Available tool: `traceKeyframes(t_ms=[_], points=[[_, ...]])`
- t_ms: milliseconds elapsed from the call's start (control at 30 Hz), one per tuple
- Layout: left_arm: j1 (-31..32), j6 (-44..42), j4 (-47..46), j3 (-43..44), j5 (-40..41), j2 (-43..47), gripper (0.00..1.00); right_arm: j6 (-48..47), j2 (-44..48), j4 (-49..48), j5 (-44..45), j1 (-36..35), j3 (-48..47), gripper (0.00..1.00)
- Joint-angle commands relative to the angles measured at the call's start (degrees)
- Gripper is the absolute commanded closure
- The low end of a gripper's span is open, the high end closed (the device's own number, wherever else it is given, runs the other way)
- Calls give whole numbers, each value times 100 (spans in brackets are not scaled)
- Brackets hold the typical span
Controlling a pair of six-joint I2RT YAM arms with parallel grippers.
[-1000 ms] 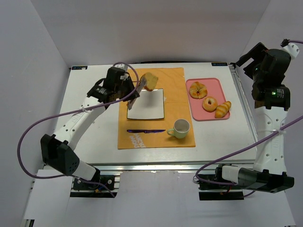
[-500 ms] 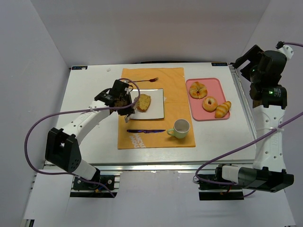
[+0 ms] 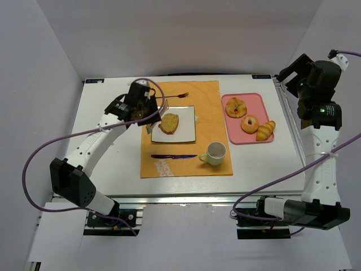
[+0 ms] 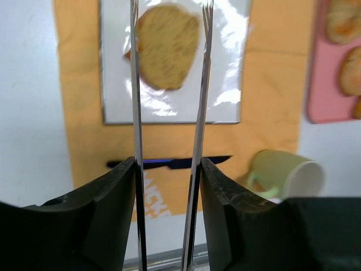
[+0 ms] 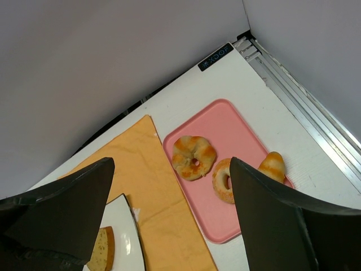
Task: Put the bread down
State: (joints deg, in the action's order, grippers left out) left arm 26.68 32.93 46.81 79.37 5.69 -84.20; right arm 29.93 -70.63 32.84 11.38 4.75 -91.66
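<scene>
A slice of bread (image 3: 170,122) lies flat on the white square plate (image 3: 185,131), on its left half. My left gripper (image 3: 154,121) hovers just left of and above it. Seen through the left wrist camera, the two thin metal blades on its fingers stand apart with nothing between them (image 4: 169,11), and the bread (image 4: 166,45) rests on the plate (image 4: 225,84) below. Raised high at the far right, my right gripper (image 3: 293,70) is open and empty (image 5: 172,169). The right wrist view catches only an end of the bread (image 5: 101,248).
The plate rests on an orange mat (image 3: 211,113), along with a fork (image 3: 176,95), a dark knife (image 3: 174,156) and a green cup (image 3: 214,152). A pink tray (image 3: 237,134) with three pastries lies to the right.
One second ago the left gripper held the bread in the air at the plate's far edge. It lowered the bread onto the plate, let go and has lifted away.
</scene>
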Motion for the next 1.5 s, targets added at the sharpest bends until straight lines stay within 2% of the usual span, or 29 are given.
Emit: traceKeyframes(t_ms=[0,67,100,167,200,267,300,367,400,500,733,1467], points=[[22,-225,-338,1069,-568,-217,44,65,-38,-208,135,-27,-150,11],[258,-365,-339,1692,-1042,-946,44,153,-152,-129,364,-27,-238,11],[364,-557,-182,2496,-1131,-1262,44,197,-196,-24,644,-27,-352,11],[741,-813,143,3483,-1193,-2342,44,302,-284,-23,865,-18,-423,11],[856,-988,501,4541,-1254,-2738,44,311,-311,-32,1005,-1,-493,11],[1041,-981,732,5453,-1752,-3816,44,355,-407,-6,1129,95,-590,11],[1085,-833,690,5910,-1956,-4075,44,355,-451,3,1156,139,-695,11],[1146,-674,375,5801,-2299,-4349,45,347,-530,21,1261,306,-792,11],[1173,-534,-71,5391,-2362,-4350,44,364,-539,12,1253,394,-879,11],[1313,-270,-742,4896,-2661,-4350,44,364,-531,-14,1200,684,-959,11],[1630,-103,-928,5246,-2854,-4868,42,311,-311,-76,1077,940,-591,11],[1973,-67,-954,5132,-2793,-5334,41,197,84,-138,989,1001,-63,11]])
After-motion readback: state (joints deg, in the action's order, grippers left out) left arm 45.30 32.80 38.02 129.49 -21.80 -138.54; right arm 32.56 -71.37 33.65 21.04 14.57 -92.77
